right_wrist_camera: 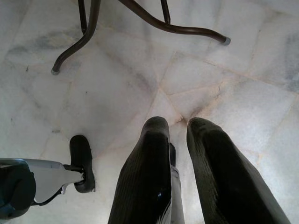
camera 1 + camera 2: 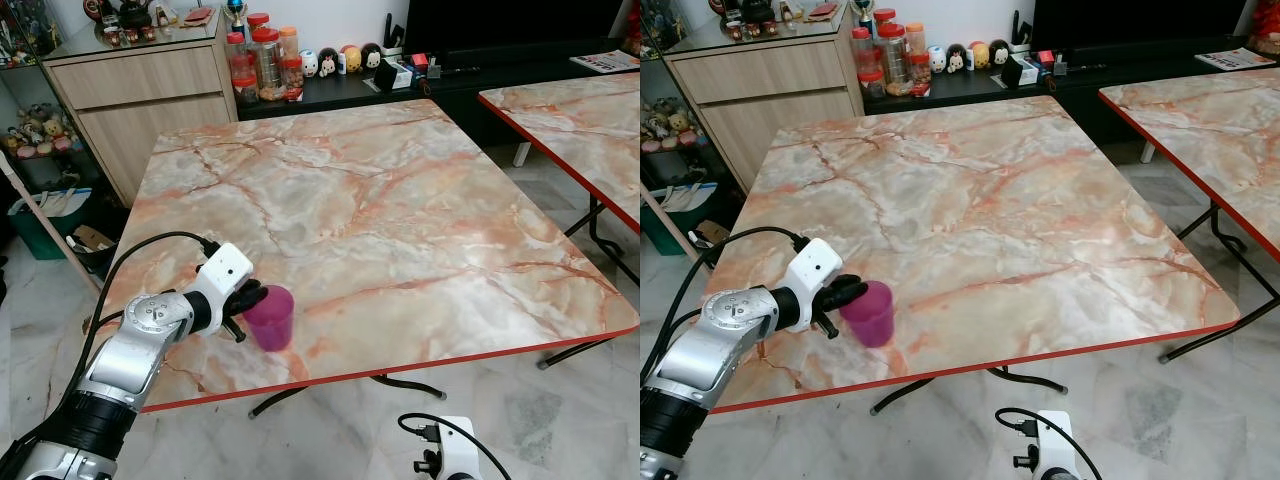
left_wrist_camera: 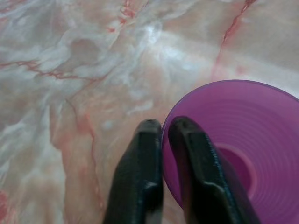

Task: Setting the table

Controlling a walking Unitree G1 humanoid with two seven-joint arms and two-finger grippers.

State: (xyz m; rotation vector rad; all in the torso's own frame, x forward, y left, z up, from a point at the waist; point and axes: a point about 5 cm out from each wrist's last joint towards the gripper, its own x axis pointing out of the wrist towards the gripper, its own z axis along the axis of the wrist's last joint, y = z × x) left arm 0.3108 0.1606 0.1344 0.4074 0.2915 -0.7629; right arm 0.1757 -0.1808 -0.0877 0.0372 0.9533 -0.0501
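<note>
The left end effector (image 3: 161, 135) pinched the purple cup's (image 2: 270, 317) rim between nearly closed fingers near the desk's (image 2: 400, 210) front edge; the right end effector (image 1: 180, 135) hung below the desk, fingers slightly parted, empty.

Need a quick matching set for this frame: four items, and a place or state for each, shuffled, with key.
Items:
1. purple cup
2. left end effector
3. right end effector
4. jars

Places or states:
A. hangs low over the floor tiles, beside the table legs
B. on the dark counter behind the table
C. upright near the table's front edge
D. pinching a cup's rim, one finger inside and one outside

Pairs: 1-C, 2-D, 3-A, 4-B
</note>
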